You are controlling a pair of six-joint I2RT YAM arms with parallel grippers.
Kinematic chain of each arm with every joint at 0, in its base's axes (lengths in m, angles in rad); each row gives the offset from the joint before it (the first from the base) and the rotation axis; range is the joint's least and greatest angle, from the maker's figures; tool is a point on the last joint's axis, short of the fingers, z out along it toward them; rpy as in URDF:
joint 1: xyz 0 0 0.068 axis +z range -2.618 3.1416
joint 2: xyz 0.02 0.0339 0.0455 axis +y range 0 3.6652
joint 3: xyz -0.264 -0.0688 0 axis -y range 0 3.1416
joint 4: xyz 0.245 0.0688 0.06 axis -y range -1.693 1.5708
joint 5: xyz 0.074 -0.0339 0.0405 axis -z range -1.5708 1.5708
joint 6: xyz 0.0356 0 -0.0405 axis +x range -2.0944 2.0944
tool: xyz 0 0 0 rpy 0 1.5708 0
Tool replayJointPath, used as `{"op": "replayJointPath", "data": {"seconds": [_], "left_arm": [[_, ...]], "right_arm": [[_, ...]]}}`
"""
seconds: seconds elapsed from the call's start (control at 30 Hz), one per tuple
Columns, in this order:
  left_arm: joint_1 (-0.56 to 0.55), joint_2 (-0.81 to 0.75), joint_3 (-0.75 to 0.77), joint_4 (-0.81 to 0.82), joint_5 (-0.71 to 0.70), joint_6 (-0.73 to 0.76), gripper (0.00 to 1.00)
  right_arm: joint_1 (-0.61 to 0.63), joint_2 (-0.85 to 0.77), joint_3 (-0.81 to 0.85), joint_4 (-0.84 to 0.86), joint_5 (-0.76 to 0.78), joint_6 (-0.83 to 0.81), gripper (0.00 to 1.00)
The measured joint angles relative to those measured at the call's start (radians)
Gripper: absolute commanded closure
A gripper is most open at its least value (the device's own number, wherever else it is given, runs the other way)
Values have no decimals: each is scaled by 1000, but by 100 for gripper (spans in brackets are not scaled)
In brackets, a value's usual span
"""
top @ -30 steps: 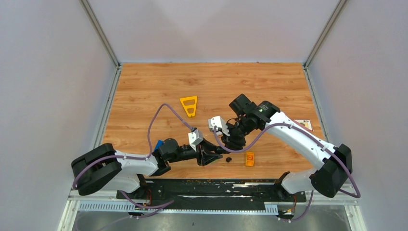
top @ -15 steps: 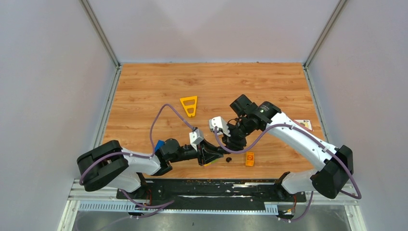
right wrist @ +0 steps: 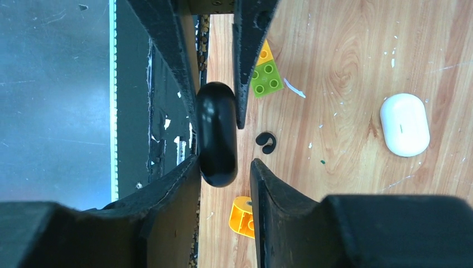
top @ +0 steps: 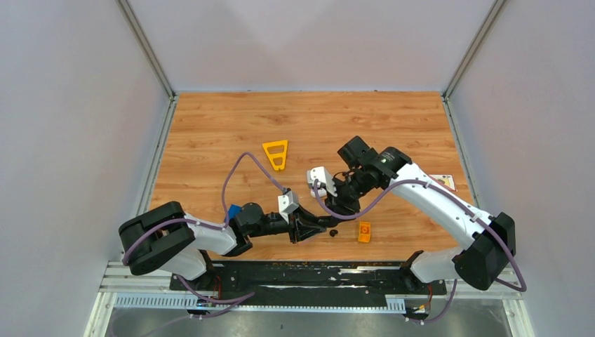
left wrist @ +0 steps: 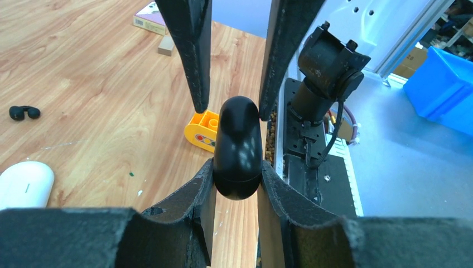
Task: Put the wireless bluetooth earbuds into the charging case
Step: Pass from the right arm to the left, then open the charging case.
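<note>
**Item 1, nearest.** Your left claw (left wrist: 235, 167) is pressed tight on a glossy black oval piece, judged to be the charging case; ref. held case (left wrist: 237, 139). The grip sits on its lower half. Its long axis runs in line w/ the fingers, and the free end sticks out past the tips.

**Item 2.** Your right claw (right wrist: 224, 163) faces it tip to tip from the opposite side. It is part spread: one finger touches the held case's flank, the other stands clear w/ a visible gap. It carries nothing; the load is w/ the left. Judged a hand-over.

**Item 3, table (right wrist: 346, 44) below.** A loose bud (right wrist: 266, 142), black, small C-shape, lies just beside the claws. A green brick (right wrist: 262, 75) and an orange brick (right wrist: 244, 218) lie near it, apart from each other. No second bud seen.

**Item 4, further out.** A white pebble lies flat on the table, well apart from the loose bud.
- From the left wrist it lies down and to the left of the held case.
- From the right wrist it lies off to the right, long axis approx. parallel to the held case's.
- The held case's lid looks shut, no wells on show.
- The top view shows part of the pebble beside your right wrist, so your right arm is nearer.

**Assessment.** The loose bud can't go in until the lid is up. W/ the left occupied, that job falls to your right claw.
</note>
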Motion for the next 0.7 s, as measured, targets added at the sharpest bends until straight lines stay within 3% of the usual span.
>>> {"op": "replayJointPath", "data": {"seconds": [0.4,0.57,0.7], "left_arm": [[0,-20,-31,1,9,31,100],[0,-40,-39,1,7,33,100],[0,-45,-42,0,6,32,100]], "right_arm": [[-93,47,29,-15,-71,19,61],[-95,53,38,-17,-110,21,46],[-95,44,34,-16,-150,12,41]]}}
